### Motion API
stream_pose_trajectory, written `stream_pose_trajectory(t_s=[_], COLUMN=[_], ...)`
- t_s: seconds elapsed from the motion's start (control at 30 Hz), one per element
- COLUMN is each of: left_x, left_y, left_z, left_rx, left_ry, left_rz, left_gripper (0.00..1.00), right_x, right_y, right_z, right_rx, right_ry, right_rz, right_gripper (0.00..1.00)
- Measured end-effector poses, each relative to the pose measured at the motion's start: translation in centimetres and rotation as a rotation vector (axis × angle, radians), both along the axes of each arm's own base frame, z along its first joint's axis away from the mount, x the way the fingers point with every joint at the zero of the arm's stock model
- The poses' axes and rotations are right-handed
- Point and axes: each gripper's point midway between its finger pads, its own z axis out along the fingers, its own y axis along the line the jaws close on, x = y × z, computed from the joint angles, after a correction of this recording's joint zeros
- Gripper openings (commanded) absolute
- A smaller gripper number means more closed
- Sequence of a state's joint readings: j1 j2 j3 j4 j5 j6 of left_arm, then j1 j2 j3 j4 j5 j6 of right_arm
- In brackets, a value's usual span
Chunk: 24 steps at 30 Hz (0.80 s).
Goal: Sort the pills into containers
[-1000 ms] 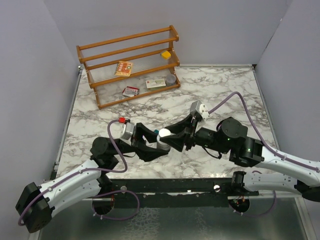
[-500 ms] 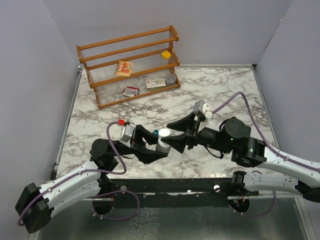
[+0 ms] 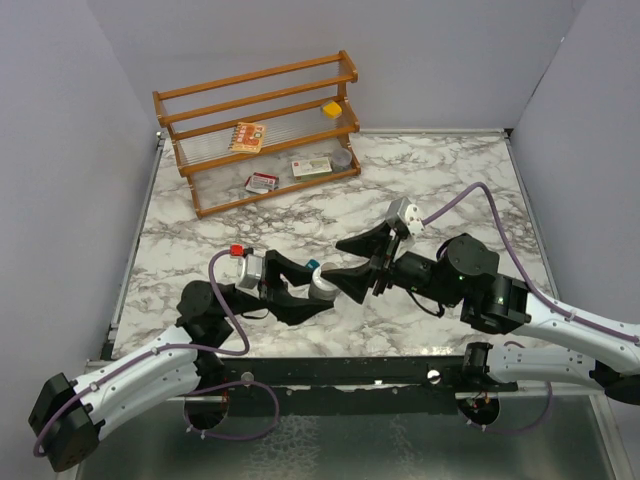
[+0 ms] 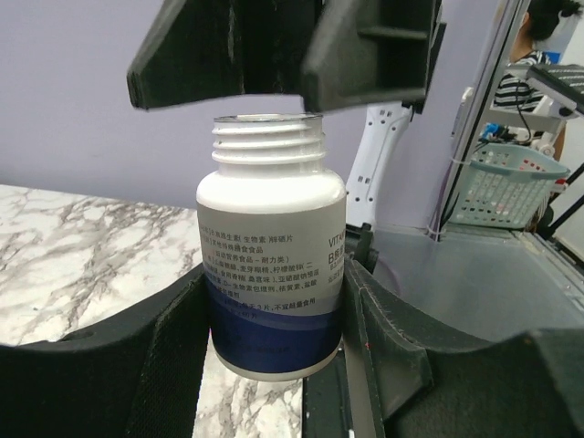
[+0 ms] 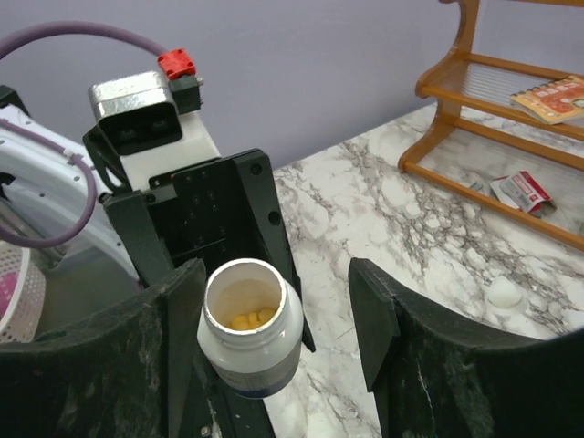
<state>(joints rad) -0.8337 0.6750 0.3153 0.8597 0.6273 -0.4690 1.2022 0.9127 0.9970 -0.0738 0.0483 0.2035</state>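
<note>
My left gripper (image 3: 296, 291) is shut on a white pill bottle (image 3: 322, 288) with a blue band and holds it upright, well above the table. The bottle (image 4: 271, 265) has no cap. Its open mouth (image 5: 244, 299) shows a few yellow pills (image 5: 249, 320) at the bottom. My right gripper (image 3: 347, 267) is open, with a finger (image 5: 372, 310) on each side of the bottle's top, not touching it. A white cap (image 5: 505, 292) lies on the marble. A small teal bit (image 3: 313, 266) shows beside the bottle; I cannot tell what it is. The strip of containers does not show otherwise.
A wooden rack (image 3: 262, 131) stands at the back left, holding cards, a yellow block (image 3: 331, 108) and a small round grey bottle (image 3: 342, 157). Grey walls close the left, back and right sides. The marble table (image 3: 450, 180) has a metal front edge.
The bottle had a white cap with my right gripper on it. Now the bottle is open and my right fingers stand apart. My left gripper has drawn the bottle slightly left and toward me.
</note>
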Motion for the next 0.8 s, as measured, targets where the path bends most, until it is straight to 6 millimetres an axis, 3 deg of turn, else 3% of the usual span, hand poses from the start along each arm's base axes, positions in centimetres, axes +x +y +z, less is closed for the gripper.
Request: stream_pose_trajectory(t_s=[0.27,0.43,0.57,0.63,0.8], left_x=[1.2,2.7,4.3,5.2,6.7], left_y=[0.4,1.1,1.7,2.0,2.7], left_z=[-2.8,-4.9,-6.0,-6.8,-9.5], left_rx=[0.055,0.103,0.138,0.166,0.258], left_ry=[0.015,0.043,0.077,0.098,0.162], left_rz=[0.093,0.194,0.293,0.344,0.435], left_gripper=[0.0,0.0,0.0,0.0,0.0], right_x=[2.8,4.8,6.1,6.8,8.4], right_y=[-2.0,-4.3,-5.0,-4.9,-4.1], right_z=[0.0,-0.5,-0.8,-1.3,-4.7], right_rx=[0.021,0.031,0.013,-0.014,-0.143], right_ry=[0.006,0.015,0.02,0.024,0.037], right_rz=[-0.183,-0.342,-0.435,-0.472,-0.55], right_gripper=[0.61,0.61,0.61,0.61,0.61])
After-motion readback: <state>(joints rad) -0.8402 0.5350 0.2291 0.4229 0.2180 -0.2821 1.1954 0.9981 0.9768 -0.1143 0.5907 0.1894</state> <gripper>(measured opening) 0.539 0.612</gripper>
